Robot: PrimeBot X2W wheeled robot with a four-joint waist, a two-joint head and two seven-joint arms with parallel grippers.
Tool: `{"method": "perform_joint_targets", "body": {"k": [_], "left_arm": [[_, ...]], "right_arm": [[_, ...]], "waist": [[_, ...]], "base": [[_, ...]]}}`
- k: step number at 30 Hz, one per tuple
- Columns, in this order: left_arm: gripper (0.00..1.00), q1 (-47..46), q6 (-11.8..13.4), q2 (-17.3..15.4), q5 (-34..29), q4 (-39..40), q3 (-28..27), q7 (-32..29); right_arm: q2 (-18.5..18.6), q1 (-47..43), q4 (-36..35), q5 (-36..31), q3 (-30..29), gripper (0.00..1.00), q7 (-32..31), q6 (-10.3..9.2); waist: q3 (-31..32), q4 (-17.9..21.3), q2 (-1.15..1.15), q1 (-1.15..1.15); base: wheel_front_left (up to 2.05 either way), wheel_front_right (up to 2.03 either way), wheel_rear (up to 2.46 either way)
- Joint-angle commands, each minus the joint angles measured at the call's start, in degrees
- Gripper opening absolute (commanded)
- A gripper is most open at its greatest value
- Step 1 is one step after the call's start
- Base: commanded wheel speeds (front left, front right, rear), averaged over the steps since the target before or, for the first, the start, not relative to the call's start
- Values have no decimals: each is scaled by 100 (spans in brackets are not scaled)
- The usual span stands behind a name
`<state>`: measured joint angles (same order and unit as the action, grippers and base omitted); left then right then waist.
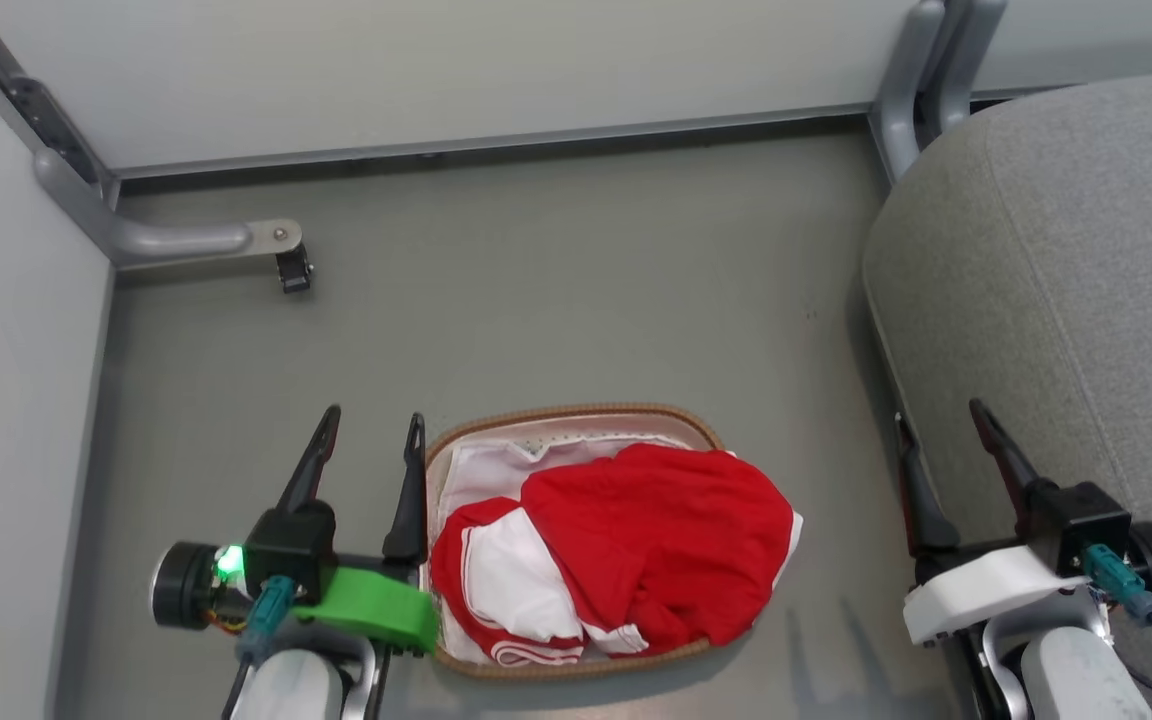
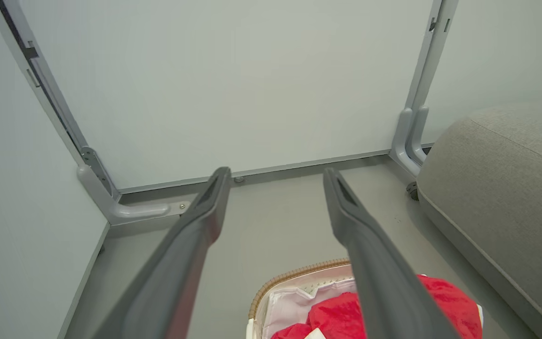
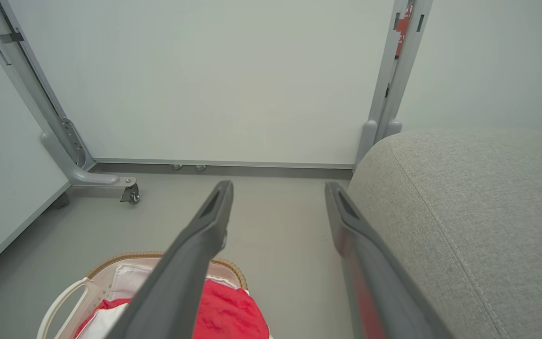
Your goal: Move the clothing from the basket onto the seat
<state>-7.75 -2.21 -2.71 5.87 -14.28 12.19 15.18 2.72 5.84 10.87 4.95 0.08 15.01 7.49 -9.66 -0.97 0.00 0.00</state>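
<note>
Clothing just right of left pincer

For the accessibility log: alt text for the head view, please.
Red and white clothing fills a small basket on the floor, with the open left gripper beside its rim and the open right gripper by a grey seat.

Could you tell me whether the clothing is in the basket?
In: the clothing lies heaped inside the basket, none on the seat.
</note>
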Motion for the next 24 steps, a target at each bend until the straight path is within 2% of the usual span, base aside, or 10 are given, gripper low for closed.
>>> {"method": "perform_joint_targets", "body": {"k": [1,10,24], "left_arm": [[100,-251,-53,-32,-85,-53,33,-5],[100,-1642,-331,-34,-497,-1124,813,-4],[100,-2873,-429,-38,-715,-3198,2380,-4]], "right_arm": [[30,142,-49,-30,-37,100,26,0],[28,742,-200,91,-235,100,20,-1],[23,1363,-364,539,-212,100,20,-1]], "waist": [[-592,92,0,0],[-1810,414,0,0],[-3068,1045,0,0]], "base": [[0,0,0],[0,0,0],[0,0,0]]}}
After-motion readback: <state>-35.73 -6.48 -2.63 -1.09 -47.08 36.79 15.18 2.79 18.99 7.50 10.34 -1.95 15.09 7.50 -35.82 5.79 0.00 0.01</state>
